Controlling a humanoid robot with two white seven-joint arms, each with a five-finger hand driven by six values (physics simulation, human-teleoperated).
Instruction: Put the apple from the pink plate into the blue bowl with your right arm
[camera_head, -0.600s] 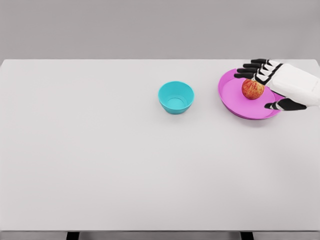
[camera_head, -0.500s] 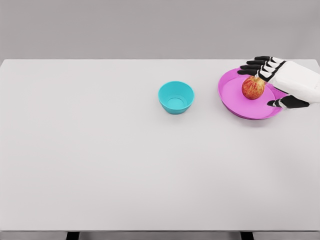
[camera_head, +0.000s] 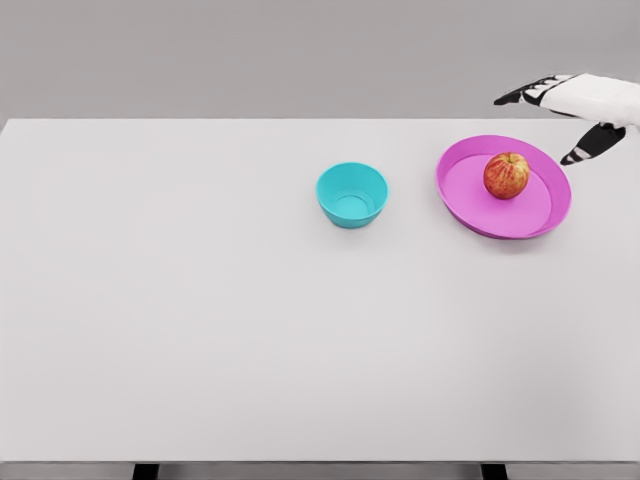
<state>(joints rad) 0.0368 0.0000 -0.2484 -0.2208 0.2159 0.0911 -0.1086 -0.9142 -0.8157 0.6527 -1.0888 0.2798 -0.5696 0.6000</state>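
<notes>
- Your right hand (camera_head: 578, 108) was up at the far right corner of the view, its white palm and black fingers (camera_head: 522, 95) spread loosely, the thumb (camera_head: 592, 146) pointing down and apart from them. It gripped nothing.
- That hand stood apart from the apple (camera_head: 507, 175), above and to the right of it, beyond the far right rim of the pink plate (camera_head: 458, 198). No finger touched the fruit or the dish.
- The apple sat upright on the pink plate, a little behind the plate's middle, red and yellow with its stem dimple facing up.
- The pink plate lay on the white table (camera_head: 250, 330) toward the far right side, tilted slightly in your view so that its near rim showed as a darker band.
- The blue bowl (camera_head: 352, 194) stood to the left of the plate, close by but not touching it, mouth up, with only its own teal floor showing inside.
- You could not see your left arm anywhere in the head view.
</notes>
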